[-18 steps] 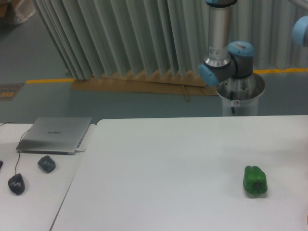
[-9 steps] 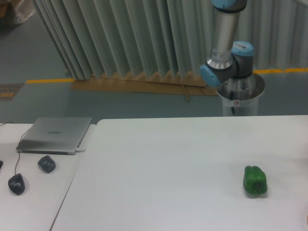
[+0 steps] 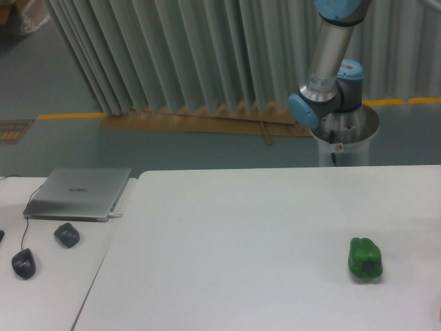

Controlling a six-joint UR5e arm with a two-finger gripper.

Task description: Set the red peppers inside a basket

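One fixed camera looks from the near edge of the white table (image 3: 262, 227), raised and tilted slightly down, facing the robot arm's base (image 3: 344, 138) and a pleated curtain (image 3: 172, 55) behind — a wide, fairly distant view. The arm's upper part runs out of frame.

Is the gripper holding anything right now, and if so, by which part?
It cannot be told: the gripper is out of frame, and only the arm's lower links show. The green pepper lies alone on the table; no red pepper or basket is visible.
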